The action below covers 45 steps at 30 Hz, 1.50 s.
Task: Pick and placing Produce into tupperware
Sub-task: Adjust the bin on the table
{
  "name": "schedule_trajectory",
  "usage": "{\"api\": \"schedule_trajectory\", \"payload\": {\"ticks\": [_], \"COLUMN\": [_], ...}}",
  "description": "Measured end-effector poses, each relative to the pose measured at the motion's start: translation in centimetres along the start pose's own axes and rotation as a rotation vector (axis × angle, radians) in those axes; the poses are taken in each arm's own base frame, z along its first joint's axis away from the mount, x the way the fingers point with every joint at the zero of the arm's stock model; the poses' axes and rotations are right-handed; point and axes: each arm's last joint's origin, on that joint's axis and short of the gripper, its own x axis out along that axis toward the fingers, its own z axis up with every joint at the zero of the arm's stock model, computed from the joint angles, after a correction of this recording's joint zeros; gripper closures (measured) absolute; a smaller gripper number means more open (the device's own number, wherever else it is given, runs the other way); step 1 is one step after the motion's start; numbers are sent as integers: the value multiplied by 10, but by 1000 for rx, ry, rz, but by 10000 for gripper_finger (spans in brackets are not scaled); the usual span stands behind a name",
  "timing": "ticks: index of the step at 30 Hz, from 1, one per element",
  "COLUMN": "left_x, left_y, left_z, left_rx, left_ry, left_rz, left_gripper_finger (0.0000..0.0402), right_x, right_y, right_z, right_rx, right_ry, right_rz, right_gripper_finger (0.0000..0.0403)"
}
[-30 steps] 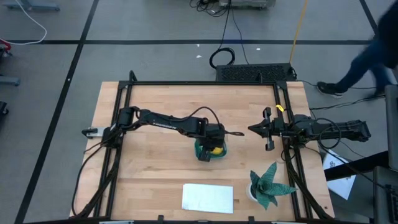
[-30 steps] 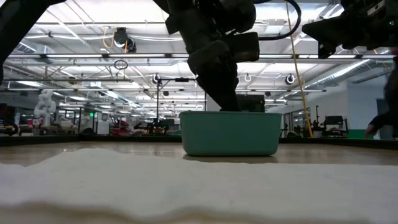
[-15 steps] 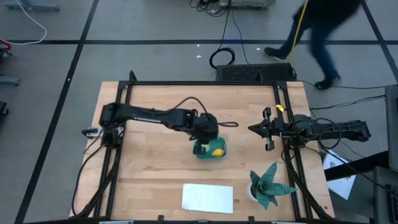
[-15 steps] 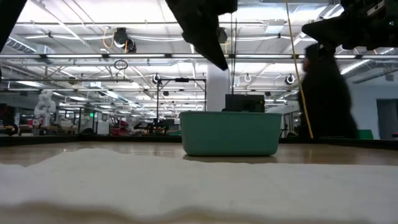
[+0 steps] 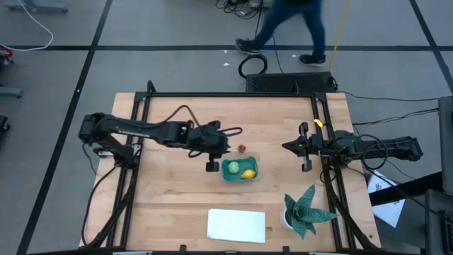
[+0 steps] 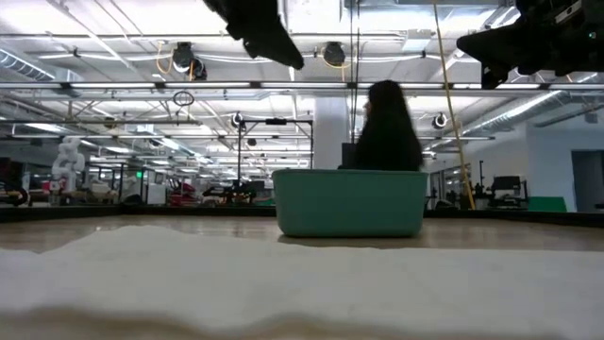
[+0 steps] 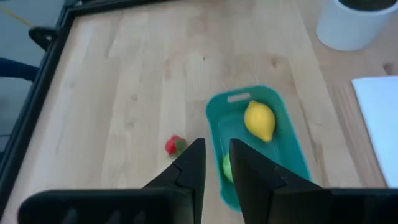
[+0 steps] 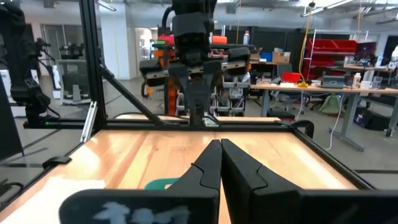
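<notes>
From my station I see the left gripper (image 5: 212,164) hanging above the bench (image 5: 163,191), just to the left of the tupperware (image 5: 239,170). Its fingers (image 7: 193,168) stand a narrow way apart and grasp nothing. Next along, the tupperware sits near the middle of the bench with two pieces of produce inside: the light-green piece (image 5: 233,168) and the lemon (image 5: 248,173) beside it. The red piece (image 5: 242,149) lies on the bare wood just beyond the tub's far rim, outside it. So I judge two of three done, with the red one left to pick and drop in. Further right, the right gripper (image 5: 290,147) waits at the bench's right side, well apart from the tub, fingers clenched together on nothing.
</notes>
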Motion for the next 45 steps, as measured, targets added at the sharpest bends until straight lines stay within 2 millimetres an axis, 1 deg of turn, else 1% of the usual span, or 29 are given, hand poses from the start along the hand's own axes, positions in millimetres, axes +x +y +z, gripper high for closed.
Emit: {"api": "schedule_trajectory", "payload": {"ticks": [5,8,11,20,24,27,33,37,42,45], "left_x": [-1,0,5,22,26,29,32,35,34,35], "left_y": [-4,-5,-8,-22,-26,-31,-36,-38,-41,-42], "left_z": [-22,-31,-38,-72,-83,-93,-105,-115,-116,-122], "left_rx": [-32,-56,-79,-125,-185,-190,-232,-251,-250,-245], "left_ry": [-6,-49,-91,-102,-107,-99,-130,-117,-140,-126], "left_rz": [4,8,-3,-30,-45,-55,-75,-65,-62,-34], "left_gripper_finger": [323,323,323,323,323,323,323,323,323,323], "right_x": [1,1,2,3,4,4,4,4,7,9], "right_y": [0,0,0,0,0,0,0,0,-1,-4], "right_z": [0,-1,-1,-3,-4,-3,-3,-4,-7,-8], "right_rx": [0,0,0,-3,-10,-12,-12,-1,30,48], "right_ry": [2,7,14,29,34,33,28,33,61,75], "right_rz": [0,0,0,0,0,0,0,0,-11,-35], "right_gripper_finger": [403,403,403,403,403,403,403,403,403,403]}}
